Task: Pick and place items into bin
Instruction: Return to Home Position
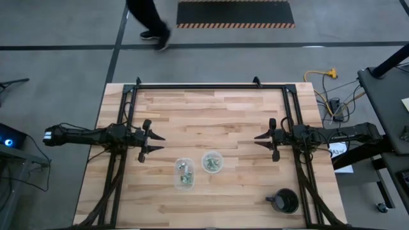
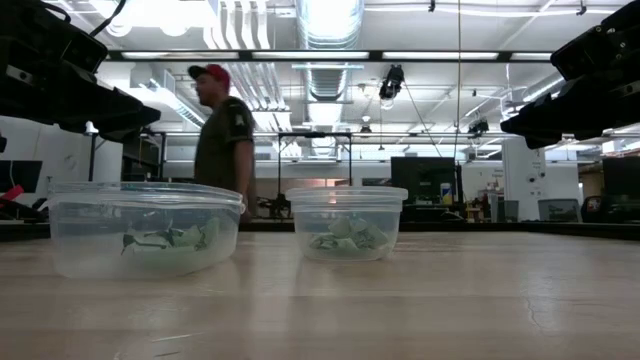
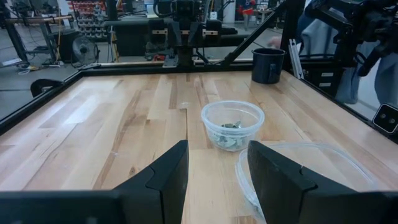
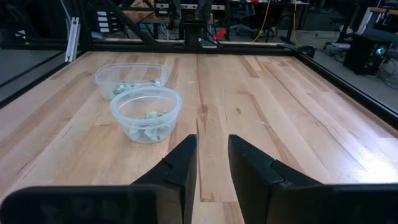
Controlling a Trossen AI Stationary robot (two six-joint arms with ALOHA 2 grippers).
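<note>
Job looks done: all items (image 1: 211, 162) in sight are binned.
Open and empty, left pincer (image 1: 158, 143) and right pincer (image 1: 259, 140) flank the bins (image 1: 176, 167).

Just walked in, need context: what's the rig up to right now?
Nothing is being handled. The left gripper and right gripper are both open and empty, raised above the wooden table on their own sides, facing each other. Mid-table, the nearer clear bin and the farther clear bin each hold pale green packets. No packets show loose on the wood. A black mug sits near the right front corner. A person is behind the table.
</note>
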